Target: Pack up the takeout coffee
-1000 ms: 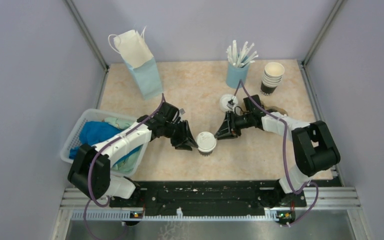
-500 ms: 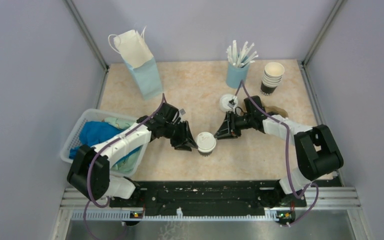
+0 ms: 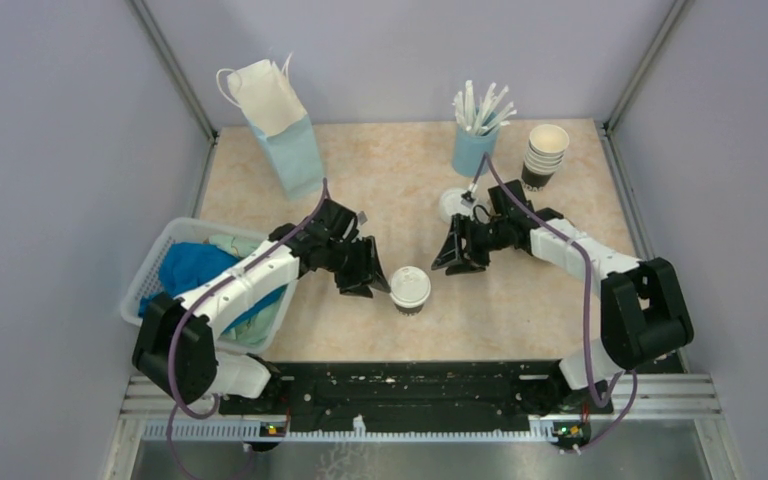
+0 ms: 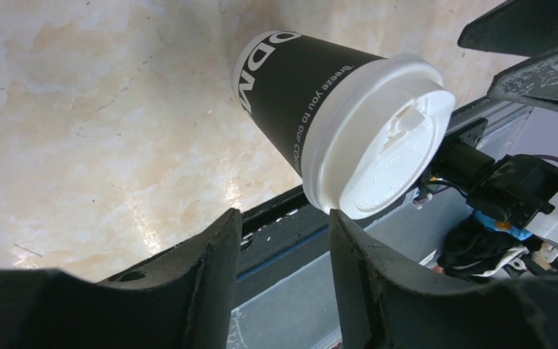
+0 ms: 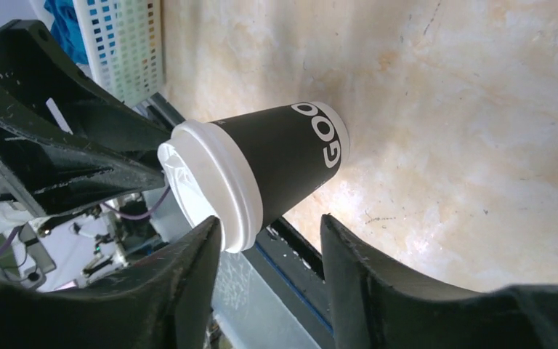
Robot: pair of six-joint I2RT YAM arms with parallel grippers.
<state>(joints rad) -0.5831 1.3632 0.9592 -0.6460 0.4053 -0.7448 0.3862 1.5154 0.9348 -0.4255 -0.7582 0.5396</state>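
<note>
The takeout coffee (image 3: 409, 288) stands upright on the table between my two arms: a dark paper cup with a white dome lid. My left gripper (image 3: 375, 276) is open just left of it, nothing between its fingers. In the left wrist view the cup (image 4: 301, 87) lies beyond the open left gripper (image 4: 283, 225), its lid rim close to the right fingertip. My right gripper (image 3: 448, 262) is open to the cup's upper right, apart from it. The right wrist view shows the cup (image 5: 283, 163) ahead of the empty right gripper (image 5: 272, 233).
A light blue paper bag (image 3: 285, 135) stands open at the back left. A white basket (image 3: 160, 255) with blue cloth sits at the left. A blue holder of straws (image 3: 473, 150), a stack of lidless cups (image 3: 544, 158) and a loose white lid (image 3: 453, 204) are at the back right.
Both grippers have opened wider and drawn back from the cup's sides. The right gripper has moved up and away. The cup stays standing, shifted slightly left.
</note>
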